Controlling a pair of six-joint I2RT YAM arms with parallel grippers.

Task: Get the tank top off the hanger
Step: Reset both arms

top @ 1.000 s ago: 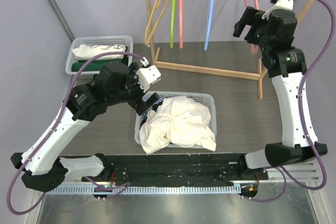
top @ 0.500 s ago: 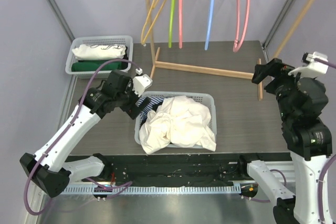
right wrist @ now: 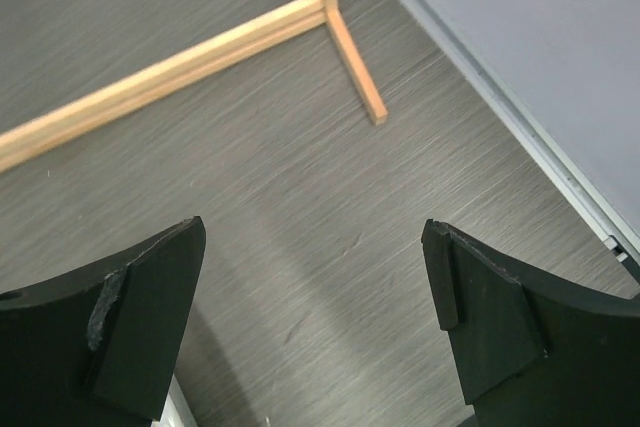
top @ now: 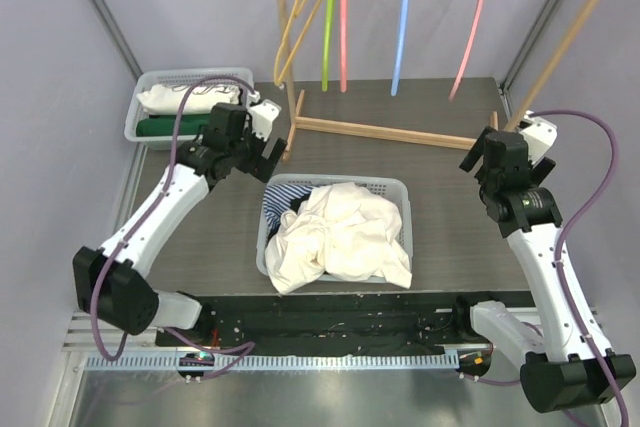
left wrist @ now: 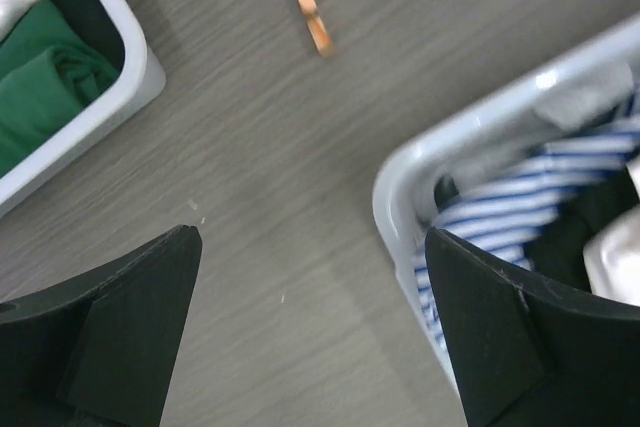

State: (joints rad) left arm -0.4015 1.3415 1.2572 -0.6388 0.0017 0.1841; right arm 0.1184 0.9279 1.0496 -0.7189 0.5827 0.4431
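A white garment (top: 345, 232) lies heaped in the grey basket (top: 403, 193) at the table's middle, over a blue-striped cloth (top: 283, 197). Several coloured hangers hang bare on the rail; the pink hanger (top: 470, 32) at the right hangs tilted. My left gripper (top: 266, 152) is open and empty, above the table just behind the basket's back left corner. In the left wrist view (left wrist: 310, 337) the basket corner (left wrist: 400, 197) and striped cloth (left wrist: 520, 197) show at right. My right gripper (top: 478, 154) is open and empty, right of the basket; the right wrist view (right wrist: 315, 317) shows bare table between its jaws.
A second basket (top: 190, 80) with white and green folded clothes stands at the back left, and shows in the left wrist view (left wrist: 130, 77). The wooden rack's base bar (top: 395, 132) crosses the table behind the middle basket, with a foot near my right gripper (right wrist: 350, 57).
My right gripper has come down from the pink hanger at the rail to low at the right of the basket. My left gripper has drawn back from the basket's left edge. The pink hanger swings.
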